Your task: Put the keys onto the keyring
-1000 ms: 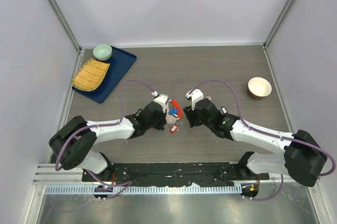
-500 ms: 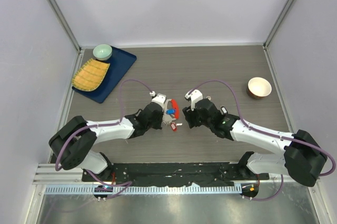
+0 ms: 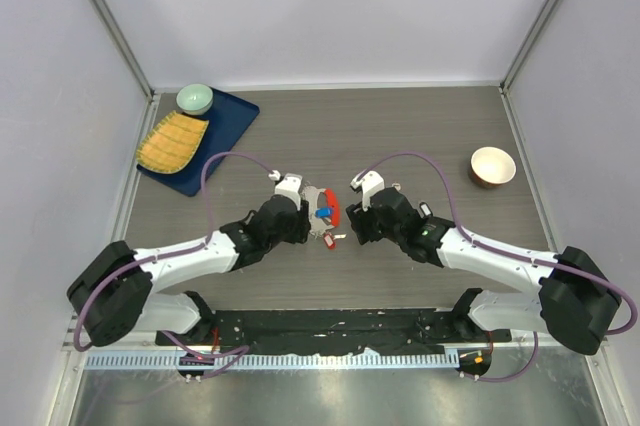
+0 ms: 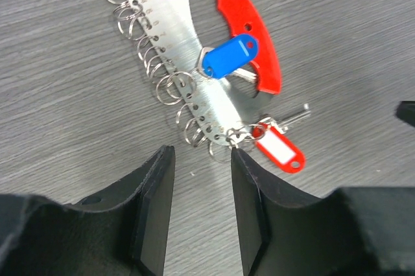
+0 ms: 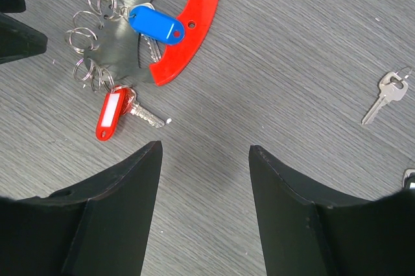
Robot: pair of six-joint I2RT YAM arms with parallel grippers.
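Observation:
The keyring (image 4: 172, 36) lies flat on the table: a metal plate edged with several split rings, a red curved grip (image 4: 249, 36) and a blue tag (image 4: 230, 57). A key with a red tag (image 4: 280, 149) lies at the plate's near end, its small ring overlapping the last split rings. My left gripper (image 4: 201, 151) stands open just short of that end, holding nothing. My right gripper (image 5: 205, 146) is open too, over bare table, with the red-tagged key (image 5: 111, 114) to its left. A plain silver key (image 5: 386, 96) lies loose far to its right. From above, the keyring (image 3: 325, 208) sits between both grippers.
A blue tray (image 3: 228, 136) at the back left carries a green bowl (image 3: 194, 98) and a yellow cloth (image 3: 172, 141). A tan bowl (image 3: 492, 166) stands at the right. Enclosure walls border the table on three sides.
My left gripper has opened and drawn back to the left, away from the keyring. The keyring and red-tagged key shifted slightly and now lie free. The right arm has not moved.

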